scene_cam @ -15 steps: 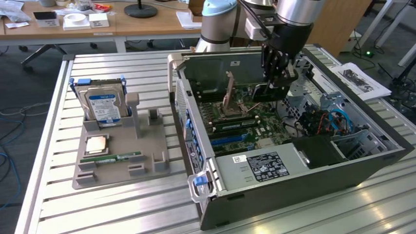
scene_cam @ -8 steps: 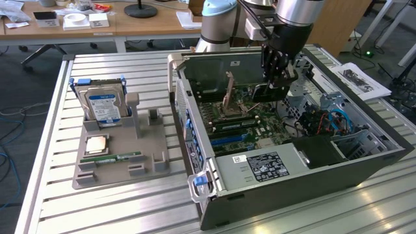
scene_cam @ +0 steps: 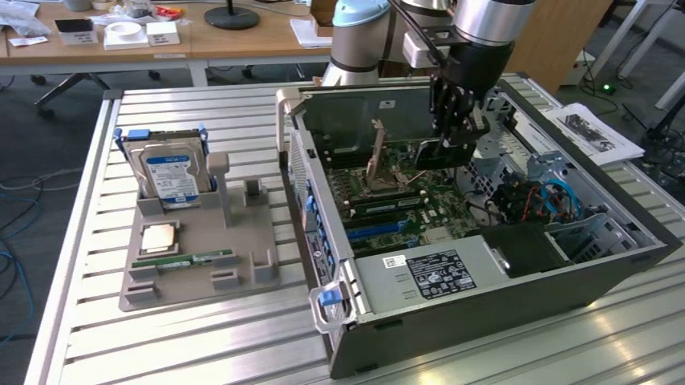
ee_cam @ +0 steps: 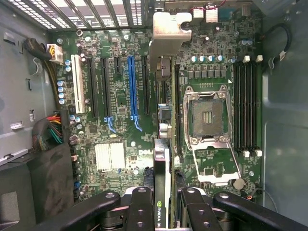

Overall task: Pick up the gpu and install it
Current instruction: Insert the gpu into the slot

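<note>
The gpu [ee_cam: 162,159] is a slim card seen edge-on, with its silver end bracket [ee_cam: 169,29] at the far end. My gripper [ee_cam: 163,209] is shut on it, one black finger [ee_cam: 140,207] on each side. The card hangs over the motherboard [ee_cam: 120,125], lined up between the black slot [ee_cam: 146,82] and the open CPU socket [ee_cam: 207,115], beside the blue slot [ee_cam: 132,86]. In the exterior view my gripper [scene_cam: 455,132] reaches down into the open computer case [scene_cam: 599,265], holding the dark gpu [scene_cam: 441,152] just above the board.
On the exterior view's left a grey holder tray [scene_cam: 144,293] carries an upright hard drive [scene_cam: 172,172], a CPU chip [scene_cam: 159,237] and a green memory stick [scene_cam: 198,258]. The power supply [scene_cam: 428,273] and cables [scene_cam: 535,200] fill the case's near end. Papers [scene_cam: 594,128] lie beyond the case.
</note>
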Robot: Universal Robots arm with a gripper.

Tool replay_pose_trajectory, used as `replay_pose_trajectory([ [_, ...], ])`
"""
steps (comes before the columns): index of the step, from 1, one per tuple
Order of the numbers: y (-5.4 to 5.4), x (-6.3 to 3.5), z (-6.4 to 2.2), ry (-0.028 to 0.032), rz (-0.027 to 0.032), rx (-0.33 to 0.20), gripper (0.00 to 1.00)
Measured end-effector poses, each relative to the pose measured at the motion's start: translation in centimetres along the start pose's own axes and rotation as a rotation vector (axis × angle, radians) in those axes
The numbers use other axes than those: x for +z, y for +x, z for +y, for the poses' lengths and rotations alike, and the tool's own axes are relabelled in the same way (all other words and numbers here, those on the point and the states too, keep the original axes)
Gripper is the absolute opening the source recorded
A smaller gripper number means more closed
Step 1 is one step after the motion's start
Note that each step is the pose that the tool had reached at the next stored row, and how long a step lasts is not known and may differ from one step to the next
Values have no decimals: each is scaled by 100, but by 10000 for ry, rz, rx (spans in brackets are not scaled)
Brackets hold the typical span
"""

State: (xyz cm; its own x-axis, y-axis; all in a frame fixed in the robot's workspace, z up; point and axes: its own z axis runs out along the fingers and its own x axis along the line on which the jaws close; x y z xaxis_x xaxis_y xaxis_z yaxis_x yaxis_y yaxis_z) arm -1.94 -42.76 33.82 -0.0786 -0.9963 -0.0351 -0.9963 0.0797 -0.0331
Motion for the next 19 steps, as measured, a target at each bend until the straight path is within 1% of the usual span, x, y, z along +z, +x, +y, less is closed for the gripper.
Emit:
replay_pose_trajectory([
  [5, 0, 5, 0, 1, -4, 1, 27],
  [12, 2, 44, 1, 0, 0, 0, 27],
  [19, 1, 50, 2, 1, -4, 0, 27],
])
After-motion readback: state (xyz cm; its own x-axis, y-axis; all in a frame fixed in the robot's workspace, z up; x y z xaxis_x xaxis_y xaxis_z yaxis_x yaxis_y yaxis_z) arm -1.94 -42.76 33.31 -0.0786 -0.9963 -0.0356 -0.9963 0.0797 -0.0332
